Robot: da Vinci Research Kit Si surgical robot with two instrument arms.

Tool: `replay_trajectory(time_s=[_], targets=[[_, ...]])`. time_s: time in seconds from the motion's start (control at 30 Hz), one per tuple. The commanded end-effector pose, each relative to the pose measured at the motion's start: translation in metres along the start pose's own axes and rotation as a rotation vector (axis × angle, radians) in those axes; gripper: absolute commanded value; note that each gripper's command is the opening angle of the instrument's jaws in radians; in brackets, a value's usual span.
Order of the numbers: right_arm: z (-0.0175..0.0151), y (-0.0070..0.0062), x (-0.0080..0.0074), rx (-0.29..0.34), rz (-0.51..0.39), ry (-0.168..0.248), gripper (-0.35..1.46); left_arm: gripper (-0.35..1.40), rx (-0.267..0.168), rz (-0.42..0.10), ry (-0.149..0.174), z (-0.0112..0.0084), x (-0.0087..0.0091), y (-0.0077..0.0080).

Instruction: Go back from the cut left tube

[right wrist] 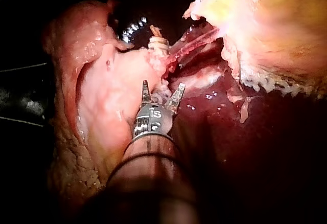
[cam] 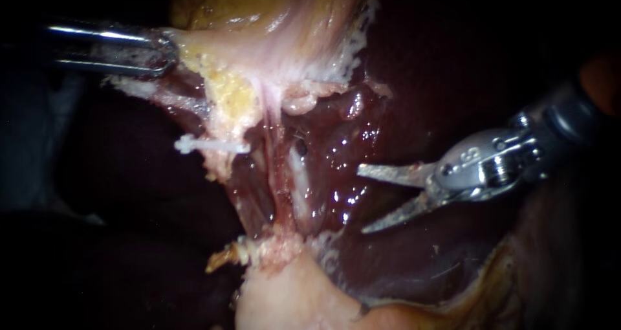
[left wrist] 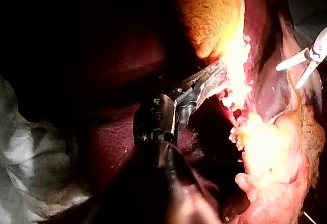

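In the endoscope view my left instrument (cam: 162, 53) comes in at the upper left, its jaws shut on the pale edge of the gallbladder (cam: 259, 39). It holds the same tissue in the left wrist view (left wrist: 210, 77). A white clip (cam: 210, 147) lies across tissue below that grip. Pink tubes (cam: 283, 168) run down the middle to pale tissue (cam: 284, 285). My right instrument (cam: 363, 199) comes in from the right with two thin blades open, to the right of the tubes and touching nothing. In the right wrist view its blades (right wrist: 162, 92) stand open just short of a clipped stump (right wrist: 158, 45).
Dark red liver (cam: 466, 77) lies behind and to the right of the tubes, wet and glistening near the middle. Yellowish fat (cam: 226, 90) hangs under the gallbladder edge. A small tan clip end (cam: 223, 257) sticks out of the lower pale tissue.
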Motion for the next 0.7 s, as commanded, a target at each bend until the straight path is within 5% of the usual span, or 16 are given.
replay_trajectory(time_s=[0.03,0.37,0.7], targets=[[-0.0002,0.0002,-0.0002,0.001,-0.004,-0.002,1.45,-0.35,0.000,0.000,0.000,0.0000,0.0000,0.0000],[-0.0011,0.0004,-0.0006,0.035,0.004,0.004,1.43,-0.35,0.003,0.003,0.002,0.0007,-0.0003,-0.0004],[-0.0012,0.0004,-0.0008,0.035,0.003,0.005,1.43,-0.35,0.009,0.016,0.006,0.0048,-0.0020,-0.0020]])
